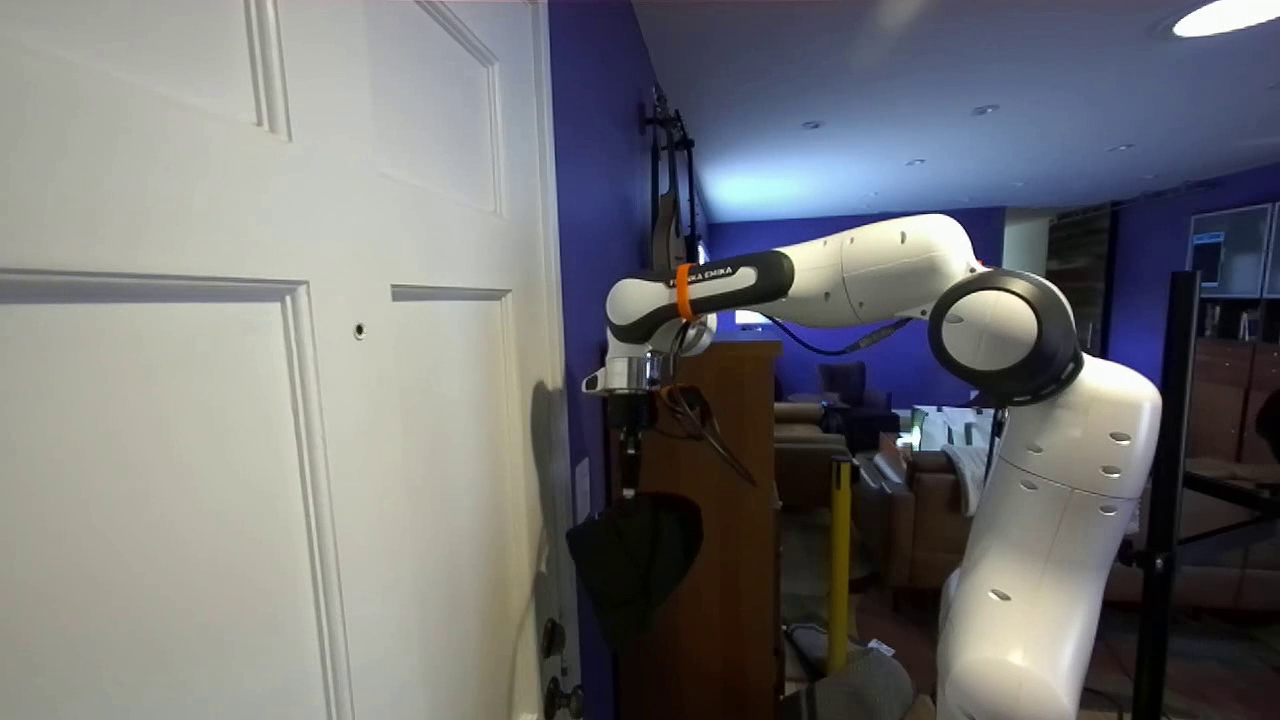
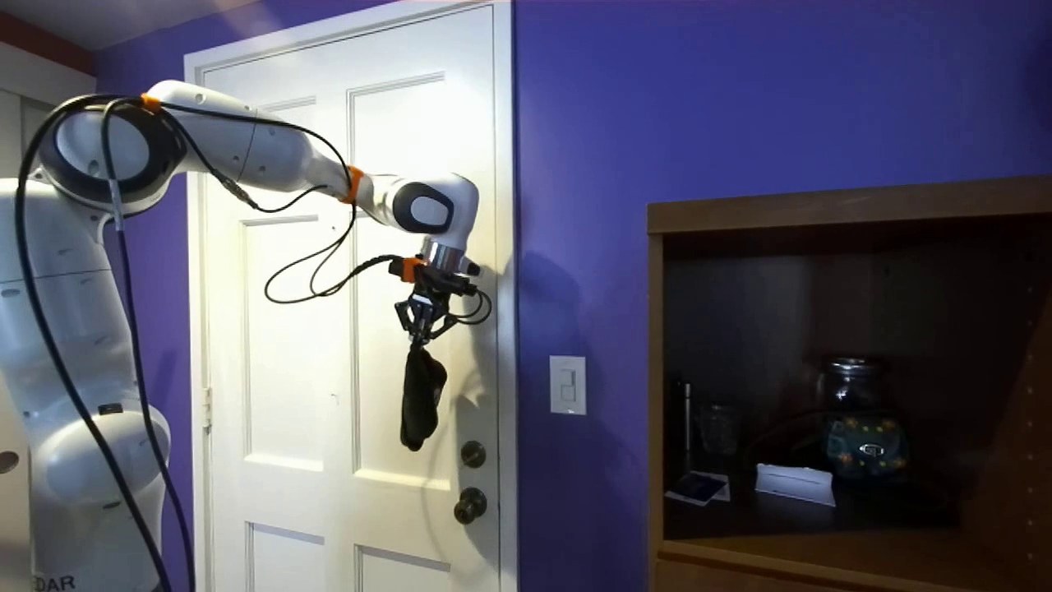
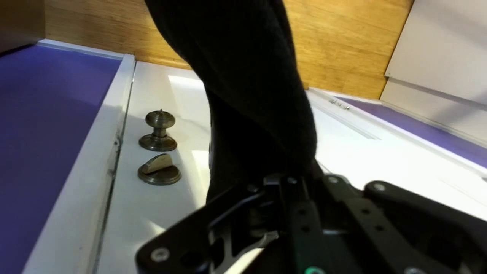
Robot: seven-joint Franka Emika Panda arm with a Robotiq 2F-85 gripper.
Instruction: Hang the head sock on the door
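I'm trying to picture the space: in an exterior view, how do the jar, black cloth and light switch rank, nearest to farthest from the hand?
1. Black cloth: hanging from the hand.
2. Light switch: on the wall, to the picture's right of the door.
3. Jar: farther right, inside the cabinet.

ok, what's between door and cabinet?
From door to cabinet: white trim, then purple wall bearing a light switch. Shows in an exterior view.
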